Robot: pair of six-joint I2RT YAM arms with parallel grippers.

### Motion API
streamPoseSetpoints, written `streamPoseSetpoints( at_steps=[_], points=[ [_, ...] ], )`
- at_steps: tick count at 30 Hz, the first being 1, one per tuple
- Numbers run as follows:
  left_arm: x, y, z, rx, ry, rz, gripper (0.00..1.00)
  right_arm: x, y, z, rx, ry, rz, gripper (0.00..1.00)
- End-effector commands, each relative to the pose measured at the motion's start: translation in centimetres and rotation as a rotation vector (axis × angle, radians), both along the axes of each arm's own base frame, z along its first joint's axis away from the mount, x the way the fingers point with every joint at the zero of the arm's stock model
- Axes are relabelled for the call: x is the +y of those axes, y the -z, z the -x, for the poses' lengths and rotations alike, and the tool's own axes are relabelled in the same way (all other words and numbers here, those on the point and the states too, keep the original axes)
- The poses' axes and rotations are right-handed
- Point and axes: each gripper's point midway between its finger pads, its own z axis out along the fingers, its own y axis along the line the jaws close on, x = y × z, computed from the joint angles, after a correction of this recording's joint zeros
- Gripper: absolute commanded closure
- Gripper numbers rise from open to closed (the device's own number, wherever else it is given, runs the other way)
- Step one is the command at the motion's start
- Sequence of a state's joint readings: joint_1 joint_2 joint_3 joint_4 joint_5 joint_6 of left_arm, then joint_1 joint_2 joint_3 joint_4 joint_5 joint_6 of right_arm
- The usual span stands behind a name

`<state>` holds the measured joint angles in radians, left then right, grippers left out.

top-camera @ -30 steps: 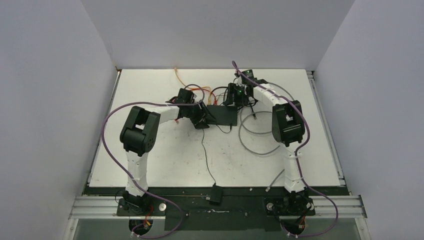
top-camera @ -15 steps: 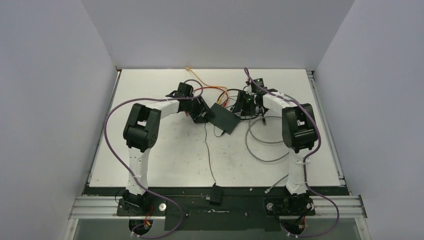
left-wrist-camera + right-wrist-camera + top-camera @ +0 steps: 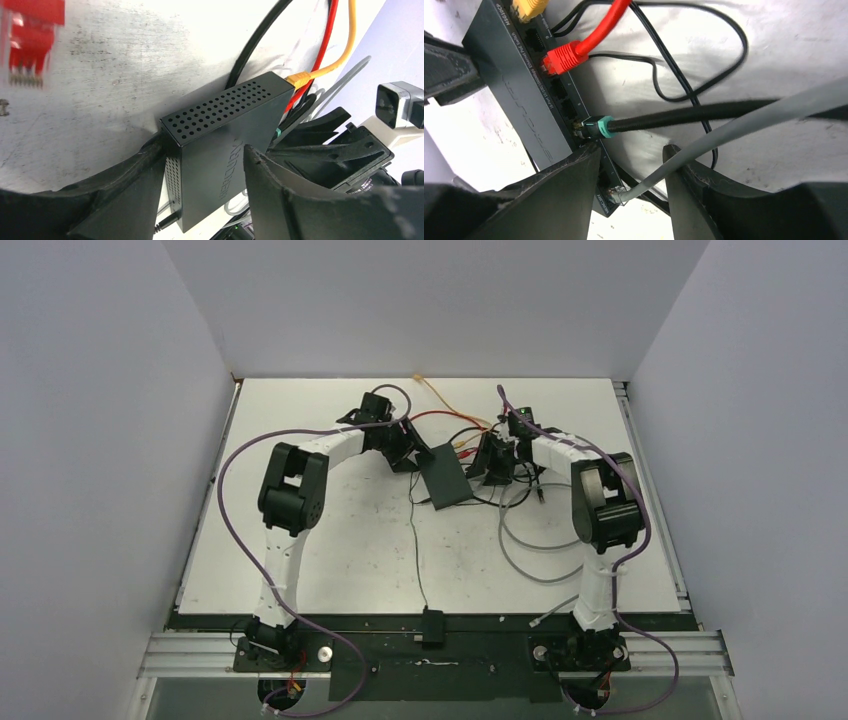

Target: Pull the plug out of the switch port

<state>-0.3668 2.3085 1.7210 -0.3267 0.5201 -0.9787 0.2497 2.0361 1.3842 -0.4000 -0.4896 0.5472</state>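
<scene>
Left gripper (image 3: 203, 149): open around the one switch (image 3: 443, 478), centre of table toward the far side. Four plugs seated in its ports: yellow plug (image 3: 526, 7), red plug (image 3: 560, 56), teal plug (image 3: 596, 127), grey plug (image 3: 617, 194). Right gripper (image 3: 633, 150), just right of switch: jaws parted, straddling grey plug's cable.

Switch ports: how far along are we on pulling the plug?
Done: the left gripper is open around the switch. In hand: the right gripper stands open astride the grey cable, just behind the grey plug. Left: close and pull. The yellow plug, red plug, teal-collared plug and grey plug all look seated.
</scene>
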Motion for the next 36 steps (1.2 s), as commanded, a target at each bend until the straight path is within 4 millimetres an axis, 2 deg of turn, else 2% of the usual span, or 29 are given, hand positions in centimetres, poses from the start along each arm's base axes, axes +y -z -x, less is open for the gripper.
streamPoseSetpoints(
  at_steps=[1, 4, 9, 12, 15, 18, 23, 31, 36],
  points=[
    [-5.1, -7.0, 0.1, -0.167, 0.129, 0.144, 0.4, 4.4, -3.2, 4.0, 0.048, -0.144, -0.162, 0.49],
    [-4.1, -7.6, 0.4, -0.175, 0.12, 0.11, 0.31, 3.9, -4.0, 3.7, 0.022, -0.142, -0.148, 0.44],
    [-2.6, -8.4, 0.8, -0.183, 0.115, 0.076, 0.29, 3.3, -4.6, 3.2, -0.009, -0.145, -0.141, 0.35],
    [-1.6, -8.3, 1.3, -0.17, 0.118, 0.03, 0.29, 1.8, -4.5, 3.1, -0.007, -0.131, -0.08, 0.32],
    [-0.9, -8.2, 1.7, -0.172, 0.115, 0.0, 0.29, 0.3, -4.5, 3.8, 0.015, -0.121, -0.039, 0.28],
    [-0.4, -8.0, 1.9, -0.166, 0.112, -0.006, 0.29, -0.2, -4.7, 5.0, 0.033, -0.139, -0.028, 0.23],
    [-0.2, -8.0, 2.3, -0.158, 0.114, -0.007, 0.29, 0.0, -6.4, 6.0, 0.014, -0.163, -0.06, 0.18],
    [1.1, -7.2, 3.2, -0.127, 0.104, -0.059, 0.3, 0.2, -9.1, 6.1, -0.029, -0.199, -0.07, 0.19],
    [1.0, -6.7, 4.1, -0.111, 0.097, -0.031, 0.33, 1.0, -10.8, 4.9, -0.118, -0.228, -0.11, 0.16]
  ],
)
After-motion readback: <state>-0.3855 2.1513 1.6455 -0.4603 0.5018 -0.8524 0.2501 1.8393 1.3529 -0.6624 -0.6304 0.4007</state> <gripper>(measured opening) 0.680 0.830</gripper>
